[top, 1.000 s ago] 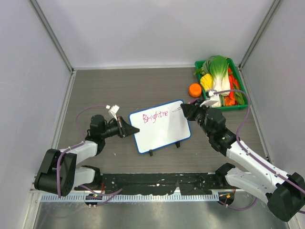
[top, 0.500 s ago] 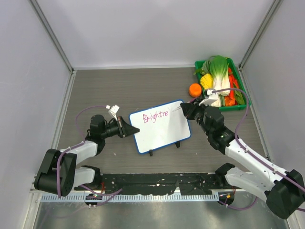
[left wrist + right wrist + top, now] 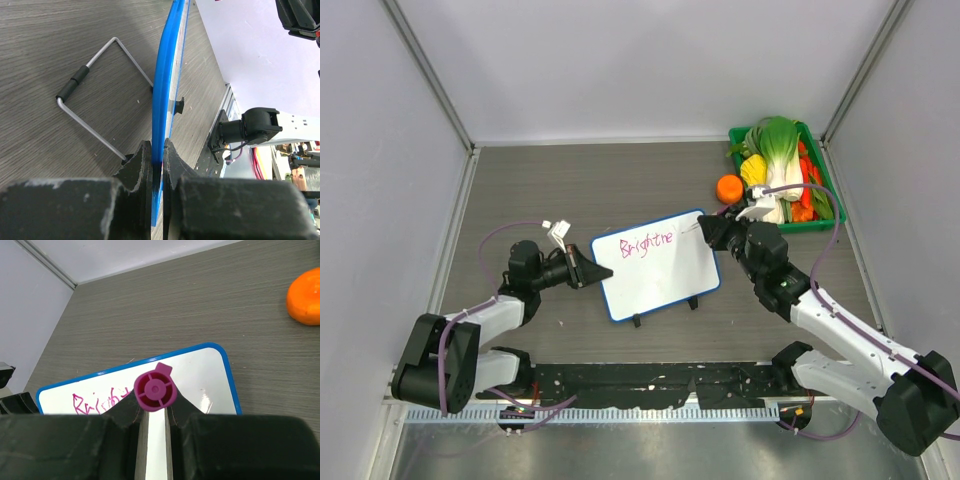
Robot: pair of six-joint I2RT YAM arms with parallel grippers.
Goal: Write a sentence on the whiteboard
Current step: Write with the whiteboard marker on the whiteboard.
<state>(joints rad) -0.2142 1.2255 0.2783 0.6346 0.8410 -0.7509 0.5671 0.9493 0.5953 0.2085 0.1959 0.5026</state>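
- The right gripper is clenched on a marker. In the right wrist view the marker's magenta end cap sticks up between the two fingers, and the right gripper squeezes its pale barrel from both sides.
- The marker points toward the upper right corner of the whiteboard, just past the last letter. Whether the tip touches the surface cannot be told.
- The left gripper pinches the whiteboard's left edge. In the left wrist view the left gripper has both fingers pressed against the blue frame, one on each face.
- The whiteboard sits in the middle of the table, a little toward the near edge. It is tilted, with its right end farther from the arms. Its two black feet show along its near side.
- The sentence so far is one pink line across the top of the board, reading "Brightne". In the right wrist view only the first letters show, and the gripper hides the others.
- A bent wire stand lies on the table behind the board.
- An orange rests on the table just beyond the right gripper.
- A green basket of vegetables sits in the far right corner, with a leafy cabbage on top.
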